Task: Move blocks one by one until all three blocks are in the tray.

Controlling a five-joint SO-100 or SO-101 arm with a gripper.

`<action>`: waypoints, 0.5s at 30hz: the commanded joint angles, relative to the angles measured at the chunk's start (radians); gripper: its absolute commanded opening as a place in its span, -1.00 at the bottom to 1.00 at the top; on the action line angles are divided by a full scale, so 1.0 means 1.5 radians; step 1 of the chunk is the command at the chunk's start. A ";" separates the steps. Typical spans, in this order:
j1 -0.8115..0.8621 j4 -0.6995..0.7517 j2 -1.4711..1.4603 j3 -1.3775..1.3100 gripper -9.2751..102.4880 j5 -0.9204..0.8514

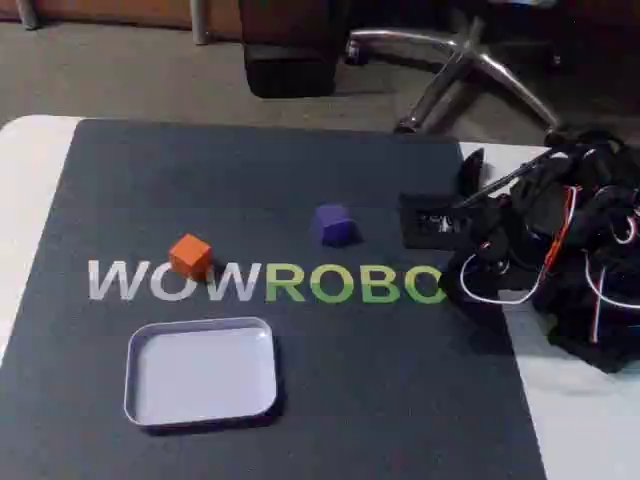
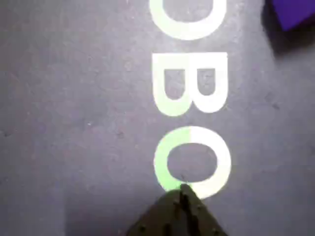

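blocks behind tray, apart

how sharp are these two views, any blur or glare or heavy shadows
Fixed view: dim and a bit soft, with a pale sheen on the tray; the orange block and purple block cast only small shadows on the dark mat. Wrist view: blurry overall, the mat lettering has fuzzy edges, the purple block is a smear in the corner, and the hand is a dark soft shape.

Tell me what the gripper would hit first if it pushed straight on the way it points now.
Probably the dark mat itself: in the wrist view the shut gripper points along the green O and B lettering. The purple block sits off to the right, likely missed, though depth is unclear.
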 commanded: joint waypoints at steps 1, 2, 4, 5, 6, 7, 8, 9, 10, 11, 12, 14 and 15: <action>-0.061 0.002 0.000 -0.003 -0.97 0.001; -0.061 0.002 0.000 -0.003 -0.97 0.001; -0.061 0.002 0.000 -0.003 -0.97 0.001; -0.061 0.002 0.000 -0.003 -0.97 0.001; -0.061 0.002 0.000 -0.003 -0.97 0.001; -0.061 0.002 0.000 -0.003 -0.97 0.001; -0.061 0.002 0.000 -0.003 -0.97 0.001; -0.061 0.002 0.000 -0.003 -0.97 0.001; -0.061 0.002 0.000 -0.003 -0.97 0.001; -0.061 0.002 0.000 -0.003 -0.97 0.001; -0.061 0.002 0.000 -0.003 -0.97 -0.001; -0.060 0.003 0.000 -0.003 -0.97 -0.004; -0.059 0.003 0.000 -0.003 -0.97 -0.004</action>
